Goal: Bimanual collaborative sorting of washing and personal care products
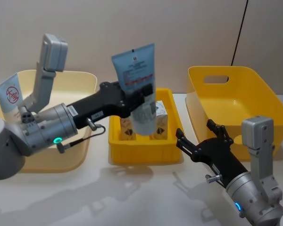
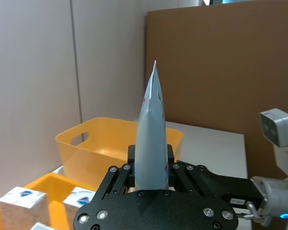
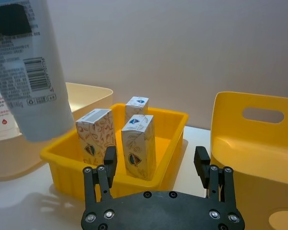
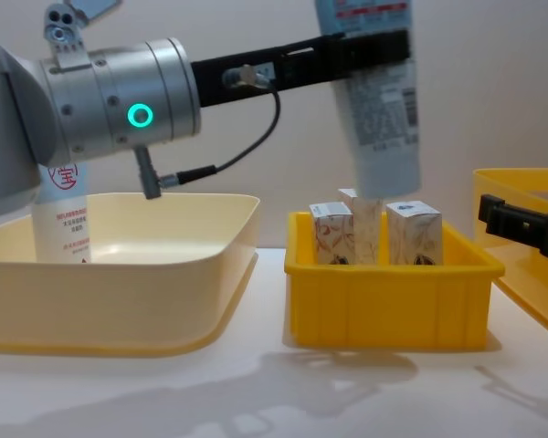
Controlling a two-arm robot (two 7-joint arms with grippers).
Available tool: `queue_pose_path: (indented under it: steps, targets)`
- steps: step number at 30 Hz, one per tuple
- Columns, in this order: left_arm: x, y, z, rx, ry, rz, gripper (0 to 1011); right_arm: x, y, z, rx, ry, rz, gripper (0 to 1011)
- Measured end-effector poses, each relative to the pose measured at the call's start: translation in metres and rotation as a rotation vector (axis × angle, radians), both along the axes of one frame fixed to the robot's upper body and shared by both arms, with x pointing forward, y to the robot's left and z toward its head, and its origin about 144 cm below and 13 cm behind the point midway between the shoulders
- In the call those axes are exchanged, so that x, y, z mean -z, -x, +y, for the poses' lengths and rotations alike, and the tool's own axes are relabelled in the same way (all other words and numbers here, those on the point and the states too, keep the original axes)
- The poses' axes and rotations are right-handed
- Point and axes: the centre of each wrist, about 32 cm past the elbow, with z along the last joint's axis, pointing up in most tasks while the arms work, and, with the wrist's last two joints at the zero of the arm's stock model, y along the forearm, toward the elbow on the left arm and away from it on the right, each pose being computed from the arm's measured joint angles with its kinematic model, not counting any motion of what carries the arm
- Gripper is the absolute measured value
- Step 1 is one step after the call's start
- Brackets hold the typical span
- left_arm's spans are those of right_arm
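Left gripper (image 1: 142,96) clamps tube (image 1: 136,75) mid-body; long axis near vertical, crimp up. Right gripper (image 1: 198,141), spread and empty, sits below-right of it.

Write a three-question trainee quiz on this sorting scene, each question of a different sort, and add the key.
1. True or false: the right end effector is open and empty.
2. Multiple choice: the left end effector holds the light blue tube over the yellow tray with its crimped end: A) up, B) down, C) sideways.
3. Fill in: the yellow tray holds ___ cartons.

Key: 1 true; 2 A; 3 three.
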Motion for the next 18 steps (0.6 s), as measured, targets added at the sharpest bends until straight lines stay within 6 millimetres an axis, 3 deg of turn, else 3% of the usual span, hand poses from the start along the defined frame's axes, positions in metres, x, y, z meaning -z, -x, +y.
queue_pose_path:
  steps: [18]
  targets:
    - [0.008,0.004,-0.013,0.076,0.008,0.009,300,-0.009,0.002,-0.01,-0.086,-0.024,0.009,1001]
